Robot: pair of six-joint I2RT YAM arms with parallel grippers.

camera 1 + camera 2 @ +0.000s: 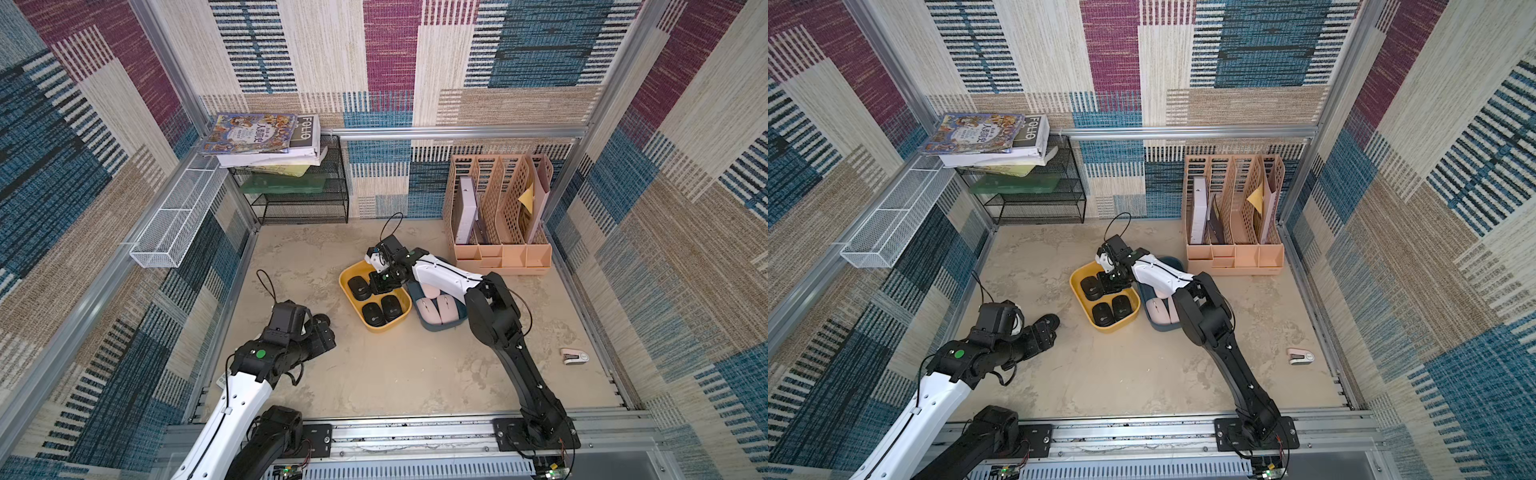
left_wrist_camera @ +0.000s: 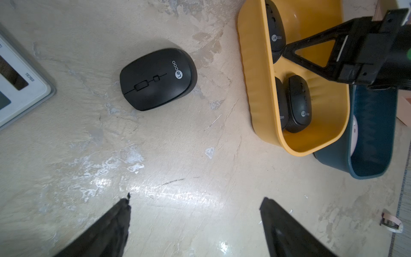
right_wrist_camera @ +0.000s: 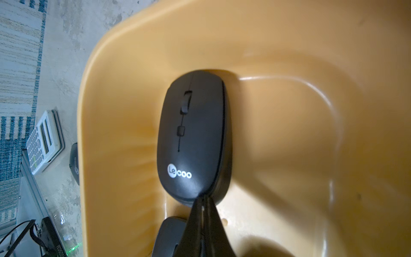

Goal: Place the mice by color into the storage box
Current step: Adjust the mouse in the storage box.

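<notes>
Right end effector (image 3: 203, 200), closed and empty, tips at the boxed mouse (image 3: 193, 138) in the yellow box (image 3: 124, 89); left end effector (image 2: 194, 200) wide apart, empty, loose black mouse (image 2: 158, 79) ahead.

White "Lecoo" marks the black mice (image 2: 158, 79) — "FOLIO" the stacked book (image 1: 305, 129).

Bright, even light. The walls (image 1: 83, 174) bend at the edges in both top views. White glare shines on the tabletop (image 2: 184, 193). Shadows darken the yellow bin (image 3: 278, 160).
</notes>
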